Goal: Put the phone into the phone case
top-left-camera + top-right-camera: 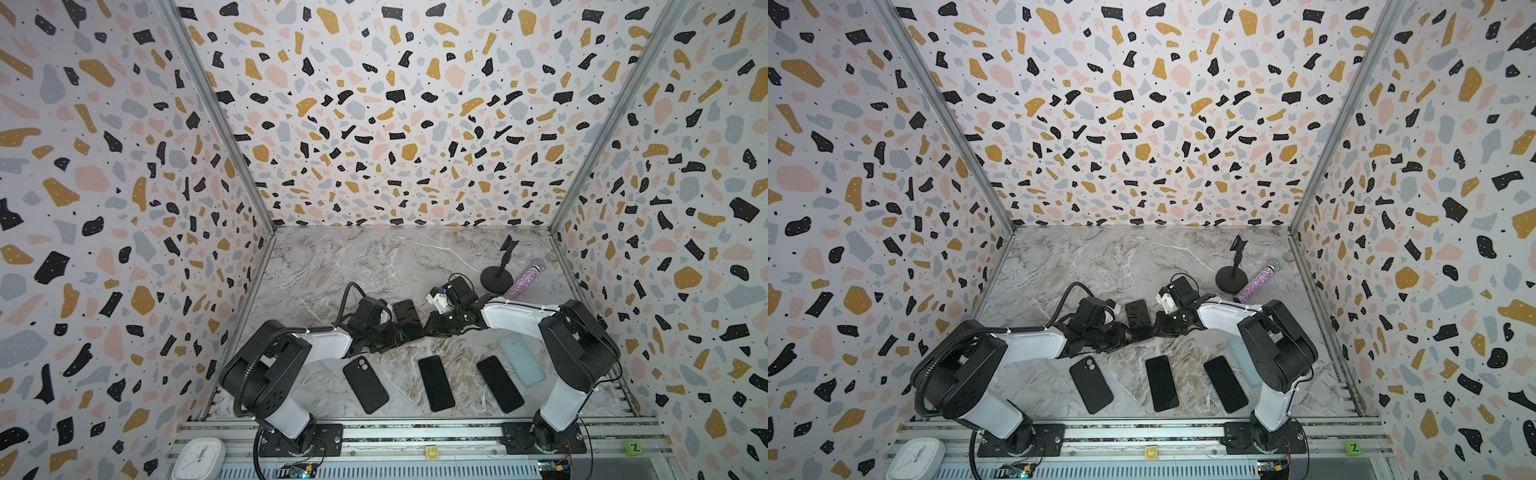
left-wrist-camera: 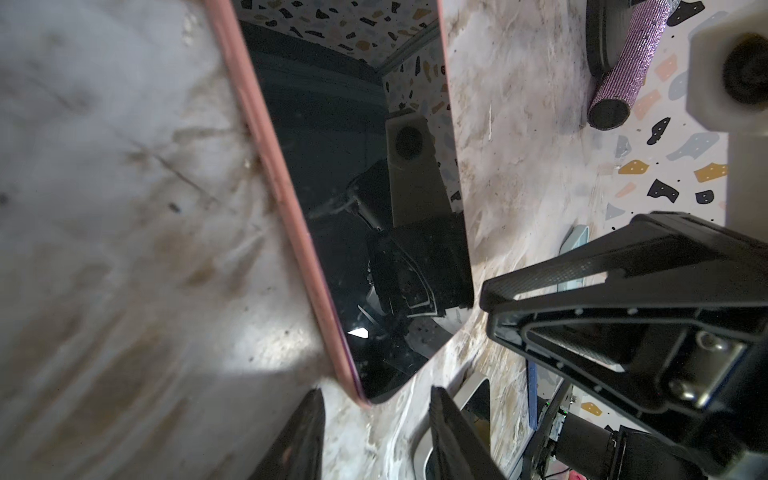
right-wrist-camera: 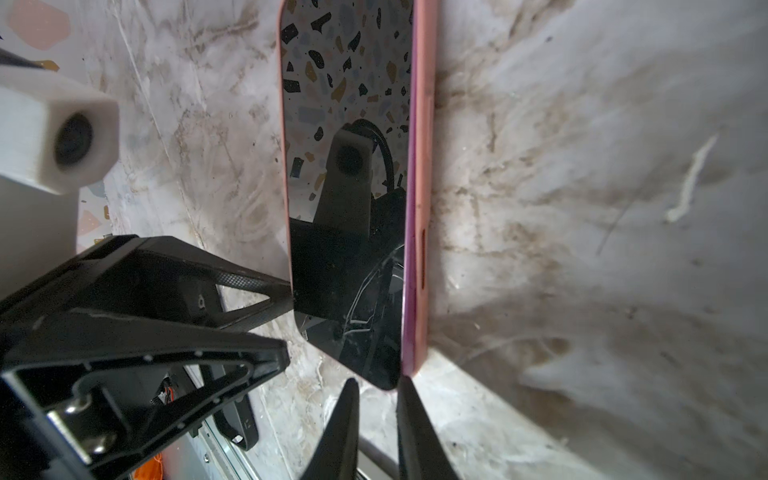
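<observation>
Two grippers flank the work. The left gripper (image 2: 376,392) has its jaws spread, just off one near corner. The phone (image 1: 408,319) lies flat between them in the pink case (image 2: 286,199). It is stiff with glossy glass, so likely slippery and fragile; grip the softer rim, not the screen. The right gripper (image 3: 379,388) has its jaws nearly together at the other corner; contact cannot be told.

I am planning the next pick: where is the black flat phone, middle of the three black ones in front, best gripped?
Probably across its two long edges near mid-length, coming straight down. The black flat rectangular phone lies flat on the grey marble table, so only its thin sides are free, and its width is the shorter span.
</observation>
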`<control>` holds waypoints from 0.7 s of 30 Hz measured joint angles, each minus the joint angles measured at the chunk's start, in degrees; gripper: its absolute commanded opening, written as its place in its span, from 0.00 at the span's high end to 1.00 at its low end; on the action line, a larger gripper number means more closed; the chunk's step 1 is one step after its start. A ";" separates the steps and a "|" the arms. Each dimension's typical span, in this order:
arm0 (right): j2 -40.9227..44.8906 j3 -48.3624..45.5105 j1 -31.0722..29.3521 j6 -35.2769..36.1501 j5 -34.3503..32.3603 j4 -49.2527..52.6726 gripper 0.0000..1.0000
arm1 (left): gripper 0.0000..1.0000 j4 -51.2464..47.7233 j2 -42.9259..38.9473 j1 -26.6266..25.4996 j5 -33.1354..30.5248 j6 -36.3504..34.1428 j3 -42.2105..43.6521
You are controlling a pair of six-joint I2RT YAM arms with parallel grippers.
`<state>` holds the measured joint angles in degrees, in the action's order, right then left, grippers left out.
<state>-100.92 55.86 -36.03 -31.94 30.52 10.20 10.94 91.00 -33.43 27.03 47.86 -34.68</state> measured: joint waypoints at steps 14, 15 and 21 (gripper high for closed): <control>-1.05 -0.04 -0.24 -0.44 0.74 -0.87 0.88 | 0.65 1.53 1.09 0.02 0.24 1.07 0.26; -1.07 -0.09 -0.24 -0.55 0.74 -0.90 0.88 | 0.65 1.55 1.14 0.02 0.24 1.05 0.26; -1.46 -0.37 -0.37 -1.27 0.79 -1.27 0.89 | 0.66 1.92 1.38 0.02 0.31 1.49 0.26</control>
<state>-102.39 55.48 -36.40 -33.21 31.31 8.93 12.86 92.38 -33.41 27.33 49.34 -34.41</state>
